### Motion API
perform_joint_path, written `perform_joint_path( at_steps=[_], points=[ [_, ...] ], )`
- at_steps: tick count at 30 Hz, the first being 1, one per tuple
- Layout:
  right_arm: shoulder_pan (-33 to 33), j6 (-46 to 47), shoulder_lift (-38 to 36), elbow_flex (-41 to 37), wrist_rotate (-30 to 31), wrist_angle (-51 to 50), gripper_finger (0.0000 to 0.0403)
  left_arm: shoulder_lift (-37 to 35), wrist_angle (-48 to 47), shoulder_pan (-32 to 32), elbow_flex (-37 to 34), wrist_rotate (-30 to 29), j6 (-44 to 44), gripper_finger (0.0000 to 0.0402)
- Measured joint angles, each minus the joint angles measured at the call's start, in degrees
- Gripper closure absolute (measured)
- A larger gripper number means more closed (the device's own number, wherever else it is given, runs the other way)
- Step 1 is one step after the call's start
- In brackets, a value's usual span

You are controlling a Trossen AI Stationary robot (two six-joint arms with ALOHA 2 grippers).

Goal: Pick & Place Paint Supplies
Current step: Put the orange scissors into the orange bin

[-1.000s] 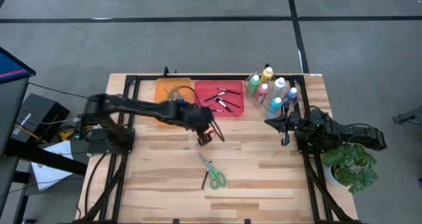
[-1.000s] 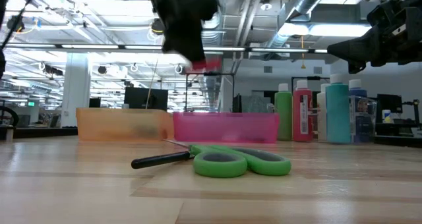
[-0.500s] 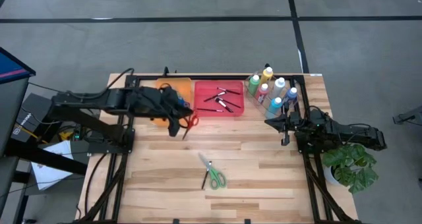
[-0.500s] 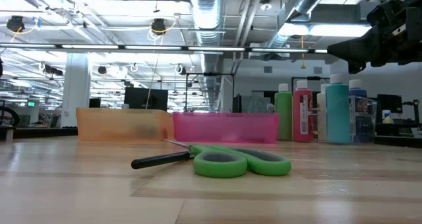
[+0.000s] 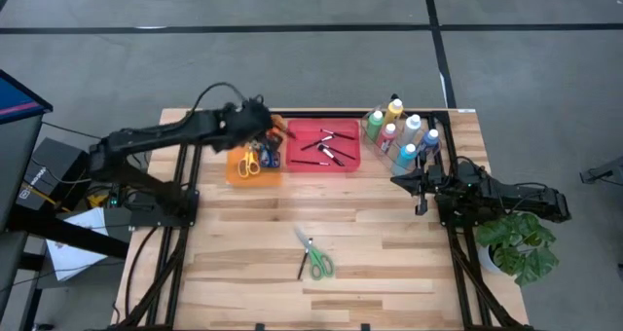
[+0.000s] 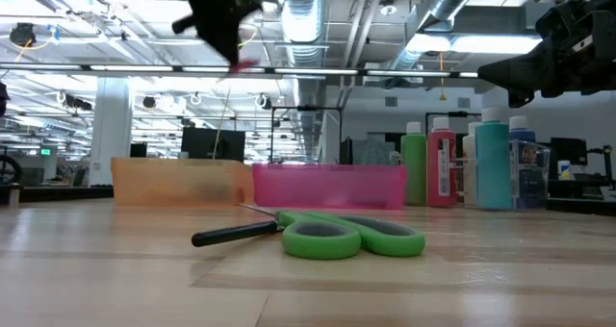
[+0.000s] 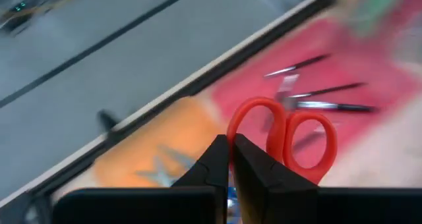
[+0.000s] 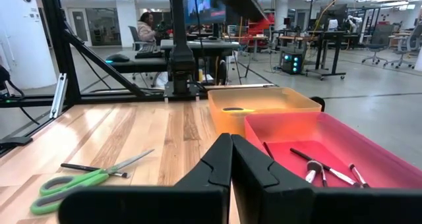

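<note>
My left gripper (image 5: 271, 127) hangs above the far right corner of the orange bin (image 5: 238, 168), shut on red-handled scissors (image 7: 283, 135). It also shows high up in the low view as the left gripper (image 6: 223, 19). Yellow-handled scissors (image 5: 249, 162) lie in that bin. Thin brushes (image 5: 329, 146) lie in the red bin (image 5: 297, 161). Paint bottles (image 5: 399, 134) stand upright at the far right. Green scissors (image 5: 315, 258) lie flat on the table beside a dark brush (image 5: 302, 267). My right gripper (image 5: 395, 181) rests shut at the right. My left gripper holds the red scissors at the side of one handle loop (image 7: 236, 128), pinched between its two shut fingers. Both loops stick out past the fingertips; the fingers hide the blades. The gripper slants down toward the bins, and the scissors are lifted clear above them.
The orange and red bins stand side by side at the table's far edge, with the clear holder of bottles (image 5: 419, 146) to their right. A black frame rail (image 5: 321, 114) runs behind them. A potted plant (image 5: 516, 243) sits at the right edge.
My left gripper has carried the red scissors from the middle of the table toward the left and then the far edge, rising and rolling as it went, and now hangs over the orange bin. The green scissors and my right arm have kept still.
</note>
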Motion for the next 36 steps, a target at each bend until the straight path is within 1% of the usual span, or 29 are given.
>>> perform_joint_path(
  at_steps=[3, 5, 8, 12, 15, 18, 24, 30, 36],
  points=[
    [0.0, 0.0, 0.0, 0.0, 0.0, 0.0, 0.0403, 3.7, -1.1, 7.4, 0.0, 0.6, 1.1, 0.0398],
    [0.0, 0.0, 0.0, 0.0, 0.0, 0.0, 0.0403, 5.8, -1.6, 12.3, 0.0, 4.6, 1.4, 0.0396],
    [0.0, 0.0, 0.0, 0.0, 0.0, 0.0, 0.0403, 8.6, -1.2, 17.6, -0.6, 7.9, 2.5, 0.0395],
    [0.0, 0.0, 0.0, 0.0, 0.0, 0.0, 0.0403, 9.0, 4.1, 22.3, -6.7, 11.3, 2.5, 0.0395],
    [0.0, 0.0, 0.0, 0.0, 0.0, 0.0, 0.0403, 8.1, 10.2, 25.2, -13.5, 16.3, 2.4, 0.0395],
    [0.0, 0.0, 0.0, 0.0, 0.0, 0.0, 0.0403, 6.9, 15.3, 26.9, -19.2, 19.1, 1.2, 0.0394],
    [0.0, 0.0, 0.0, 0.0, 0.0, 0.0, 0.0403, 7.2, 21.5, 26.8, -26.3, 19.7, -0.3, 0.0394],
    [0.0, 0.0, 0.0, 0.0, 0.0, 0.0, 0.0403, 7.7, 27.3, 26.3, -30.0, 20.0, -1.9, 0.0394],
    [0.0, 0.0, 0.0, 0.0, 0.0, 0.0, 0.0403, 7.7, 29.3, 26.3, -31.2, 21.8, -2.0, 0.0394]
  ],
)
